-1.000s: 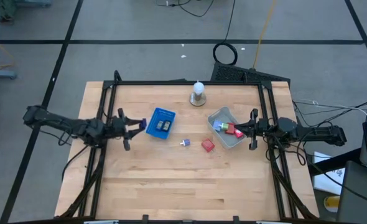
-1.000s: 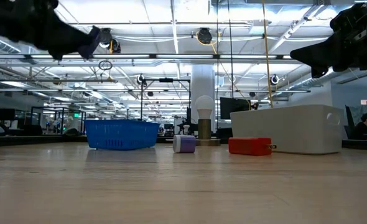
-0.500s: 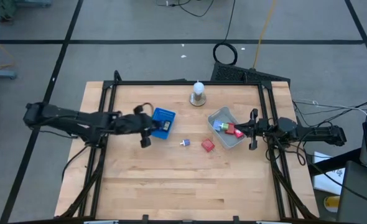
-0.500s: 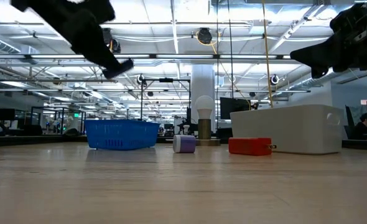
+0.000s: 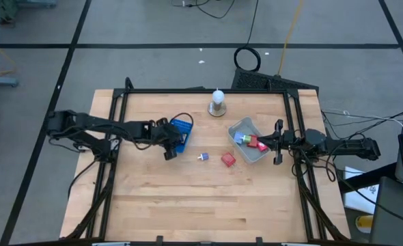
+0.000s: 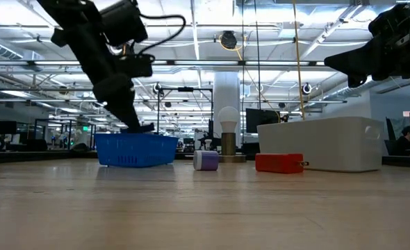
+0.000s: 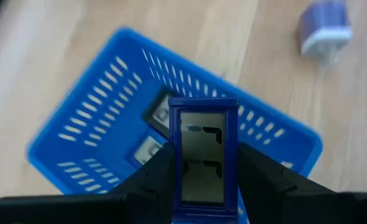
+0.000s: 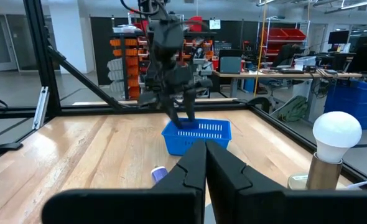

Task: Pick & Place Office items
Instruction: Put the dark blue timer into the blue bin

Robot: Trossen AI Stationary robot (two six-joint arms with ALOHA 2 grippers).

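From above, the left gripper [image 5: 171, 142] reaches over the blue basket [image 5: 182, 127], which sits on the desk [image 5: 188, 198] left of its middle, nearer the far edge. A grey tray [image 5: 246, 124] sits toward the right edge and holds red and blue blocks [image 5: 250, 141]. A red block [image 5: 228, 160] lies on the desk just beside the tray's near corner, and a small purple-white bit [image 5: 203, 157] lies between it and the basket. A white bulb [image 5: 218, 100] stands near the far edge. The right gripper [image 5: 278, 142] waits at the tray's right side.

At table height, the left gripper [image 6: 137, 127] dips to the basket's [image 6: 136, 149] rim. The purple-white bit [image 6: 206, 160] and the red block [image 6: 279, 162] rest on the desk [image 6: 205, 208]; the tray [image 6: 323, 144] stands behind the block and the bulb [image 6: 228, 123] farther back. The right gripper [image 6: 351, 66] hangs high at the right, its fingers clenched on nothing.

In the left wrist view, the left gripper [image 7: 200, 163] grasps a blue-framed block [image 7: 201, 158] between its fingers [image 7: 160, 168], over the basket [image 7: 102, 118]. Two dark pieces [image 7: 151, 134] lie inside the basket. The purple-white bit [image 7: 324, 25] lies on the desk outside it.

In the right wrist view, the right gripper [image 8: 205, 163] has its fingers pressed together, empty. Beyond it are the basket [image 8: 198, 136] with the left gripper [image 8: 179, 117] in it, the purple-white bit [image 8: 159, 173] and the bulb [image 8: 336, 134].
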